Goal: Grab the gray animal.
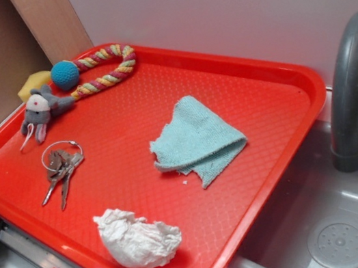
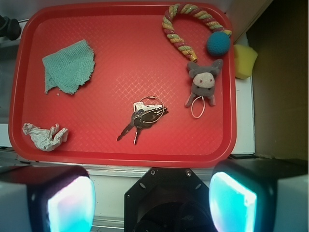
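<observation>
The gray animal [image 1: 41, 109] is a small plush with a white face patch and pale strings. It lies on the red tray [image 1: 258, 189] near the far left corner, beside the rope toy. In the wrist view it [image 2: 203, 82] lies at the upper right of the tray [image 2: 116, 63]. My gripper [image 2: 152, 200] is open and empty, with its pads wide apart, high above the tray's near edge and well away from the animal. In the exterior view the arm does not show.
On the tray lie a teal ball with striped rope loop [image 1: 101, 68], a bunch of keys [image 1: 61, 167], a teal cloth [image 1: 197, 141] and crumpled white paper [image 1: 138, 238]. A yellow sponge [image 1: 33, 83] sits behind the tray. A gray faucet [image 1: 354, 82] and sink are at the right.
</observation>
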Action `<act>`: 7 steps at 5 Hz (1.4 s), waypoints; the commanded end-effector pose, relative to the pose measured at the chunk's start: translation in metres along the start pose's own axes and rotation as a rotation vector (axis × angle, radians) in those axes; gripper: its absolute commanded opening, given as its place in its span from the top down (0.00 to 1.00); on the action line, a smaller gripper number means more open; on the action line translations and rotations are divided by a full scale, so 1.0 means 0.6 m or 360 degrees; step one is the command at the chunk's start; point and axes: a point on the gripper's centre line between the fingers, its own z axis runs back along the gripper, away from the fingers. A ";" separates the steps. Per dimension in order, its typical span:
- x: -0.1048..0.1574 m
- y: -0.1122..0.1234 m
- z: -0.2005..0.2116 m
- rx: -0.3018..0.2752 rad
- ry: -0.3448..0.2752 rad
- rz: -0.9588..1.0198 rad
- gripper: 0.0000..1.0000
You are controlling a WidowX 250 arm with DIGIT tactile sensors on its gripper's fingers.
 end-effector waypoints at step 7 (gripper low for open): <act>0.116 0.147 -0.249 0.0320 0.0039 0.0229 0.00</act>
